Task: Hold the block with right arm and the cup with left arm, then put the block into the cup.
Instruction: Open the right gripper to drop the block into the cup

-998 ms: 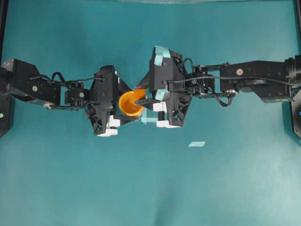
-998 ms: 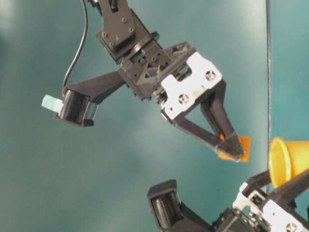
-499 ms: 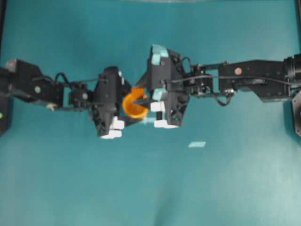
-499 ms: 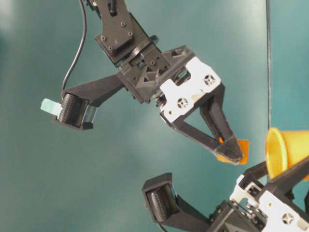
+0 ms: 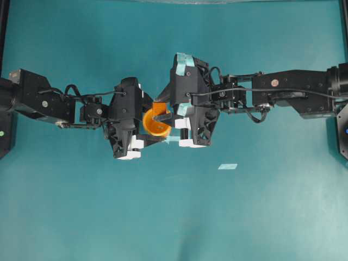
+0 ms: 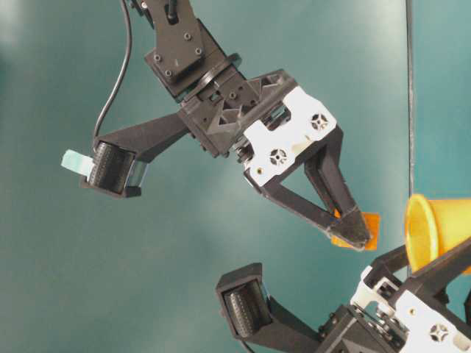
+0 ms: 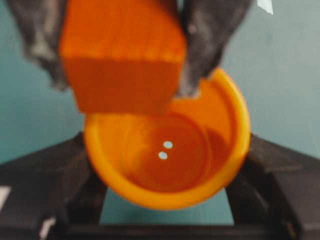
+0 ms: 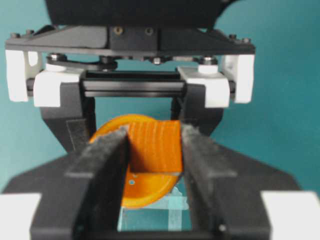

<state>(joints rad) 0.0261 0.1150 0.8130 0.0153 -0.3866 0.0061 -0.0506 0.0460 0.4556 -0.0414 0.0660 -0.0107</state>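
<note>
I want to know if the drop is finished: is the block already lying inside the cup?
No: the block is clamped between the right gripper fingers, just in front of the cup mouth.

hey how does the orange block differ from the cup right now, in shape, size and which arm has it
Shape: the block is a flat-sided cube; the cup is round and hollow with an open mouth.
Size: the block is clearly smaller than the cup's mouth.
Hold: the block is pinched in the right tool; the cup is gripped by the left tool.
Pose: the block hangs at the cup's mouth, not yet released inside.
Both are orange and held off the table.
</note>
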